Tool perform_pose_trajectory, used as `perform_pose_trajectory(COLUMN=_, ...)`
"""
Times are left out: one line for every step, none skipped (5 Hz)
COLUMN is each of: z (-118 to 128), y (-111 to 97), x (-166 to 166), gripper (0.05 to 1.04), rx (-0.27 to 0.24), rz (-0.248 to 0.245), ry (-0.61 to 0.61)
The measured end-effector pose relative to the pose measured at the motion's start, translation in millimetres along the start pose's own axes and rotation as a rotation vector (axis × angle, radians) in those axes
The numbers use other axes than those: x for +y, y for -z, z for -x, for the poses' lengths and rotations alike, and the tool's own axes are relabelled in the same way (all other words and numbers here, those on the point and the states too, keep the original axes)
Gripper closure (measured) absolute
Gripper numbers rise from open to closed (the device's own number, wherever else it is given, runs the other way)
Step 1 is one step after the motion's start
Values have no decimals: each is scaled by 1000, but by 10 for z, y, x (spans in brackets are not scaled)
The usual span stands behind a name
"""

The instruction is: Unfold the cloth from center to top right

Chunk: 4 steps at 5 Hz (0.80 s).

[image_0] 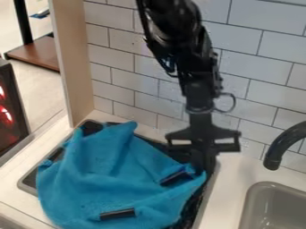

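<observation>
The pincer [204, 166] hangs over the tray's right side, at the cloth's right-hand corner; whether it is apart, together or clamped on the fabric, I cannot tell. The blue cloth [110, 172] lies rumpled across the tray [28, 182], one peak pointing to its far edge, with no clear long axis.

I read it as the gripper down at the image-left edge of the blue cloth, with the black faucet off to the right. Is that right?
Not quite: the camera view shows the gripper at the image-right edge of the blue cloth. The black faucet is off to the right.
</observation>
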<state>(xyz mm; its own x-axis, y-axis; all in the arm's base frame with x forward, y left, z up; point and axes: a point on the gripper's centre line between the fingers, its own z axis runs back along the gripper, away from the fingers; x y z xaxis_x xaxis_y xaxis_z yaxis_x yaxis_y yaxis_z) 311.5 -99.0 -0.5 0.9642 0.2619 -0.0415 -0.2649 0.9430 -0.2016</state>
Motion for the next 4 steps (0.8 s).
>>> perform_pose_trajectory(z=5, y=144, x=-47, gripper=1036, rx=15, rz=-24, ry=36)
perform_pose_trajectory(z=-3, y=223, x=-45, gripper=1012, rx=36, rz=-35, ry=49)
perform_pose_trajectory(z=0, y=227, x=-88, gripper=856, rx=89, rz=-33, ry=76)
perform_pose_trajectory(z=26, y=230, x=-65, gripper=594, rx=96, rz=-41, ry=67)
